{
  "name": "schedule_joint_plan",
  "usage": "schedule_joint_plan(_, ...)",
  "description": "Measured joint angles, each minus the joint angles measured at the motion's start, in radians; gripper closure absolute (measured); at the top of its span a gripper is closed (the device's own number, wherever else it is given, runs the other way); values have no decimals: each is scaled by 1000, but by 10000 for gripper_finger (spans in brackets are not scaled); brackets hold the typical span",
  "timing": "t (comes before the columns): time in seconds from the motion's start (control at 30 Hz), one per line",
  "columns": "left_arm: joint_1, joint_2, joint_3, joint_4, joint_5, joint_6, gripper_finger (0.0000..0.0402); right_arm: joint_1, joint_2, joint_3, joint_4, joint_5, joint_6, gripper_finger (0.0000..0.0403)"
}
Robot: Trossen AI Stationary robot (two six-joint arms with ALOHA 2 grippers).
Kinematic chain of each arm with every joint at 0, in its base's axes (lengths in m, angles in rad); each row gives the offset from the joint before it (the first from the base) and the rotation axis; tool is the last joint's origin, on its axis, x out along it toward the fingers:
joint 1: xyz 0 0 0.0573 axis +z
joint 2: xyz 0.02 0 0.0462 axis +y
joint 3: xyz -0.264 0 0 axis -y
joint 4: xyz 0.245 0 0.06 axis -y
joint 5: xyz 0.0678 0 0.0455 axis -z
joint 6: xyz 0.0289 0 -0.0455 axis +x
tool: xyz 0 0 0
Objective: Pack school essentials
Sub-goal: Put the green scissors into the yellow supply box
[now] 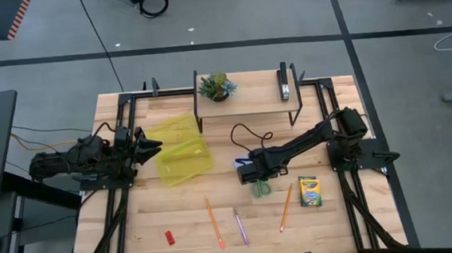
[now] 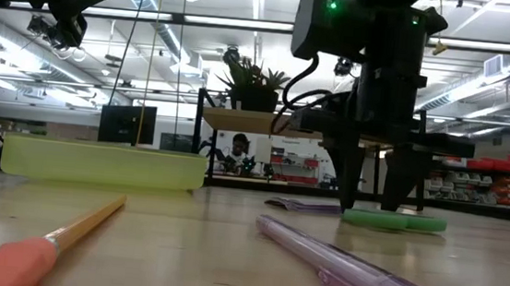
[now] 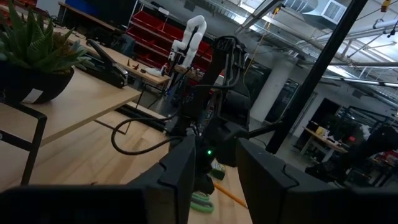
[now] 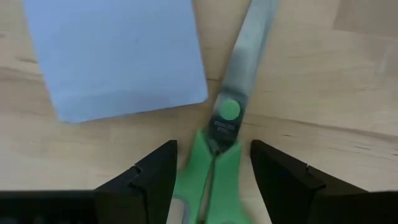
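So the green-handled scissors [image 4: 217, 162] are the thing in play right now. They lie flat on the table a bit right of centre in the overhead shot, blades close to the edge of the pale blue notepad [image 4: 118, 56] just beside them. The right gripper [image 4: 211, 174] sits right over them, fingers spread open with the handles' neck between them, nothing clamped yet. Looks to me like it's lined up that way so it can pinch the narrow part near the pivot instead of the fat loops.

The left gripper [image 1: 149, 145] is at middle left of the overhead frame, lifted off the table next to the yellow pouch [image 1: 183, 151]. It's not gripping the pouch edge, just parked there in the air.

Everything else waits along the lower part of the table: crayon box [image 1: 309, 191] lower right, two orange pencils [image 1: 213, 221], purple pen [image 1: 239, 226], red eraser [image 1: 170, 237] lower left. The potted plant [image 1: 216, 86] and black stapler [image 1: 284, 81] sit on the shelf at top, out of the way.
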Motion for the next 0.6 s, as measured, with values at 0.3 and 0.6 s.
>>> schedule_joint_plan(0.3, 0, 0, 0, -1, 0, -7, 269, 23, 10, 8, -36, 42, 34, 191)
schedule_joint_plan(0.6, 1, 0, 0, 0, 0, -7, 267, 23, 11, 6, -30, 43, 38, 197)
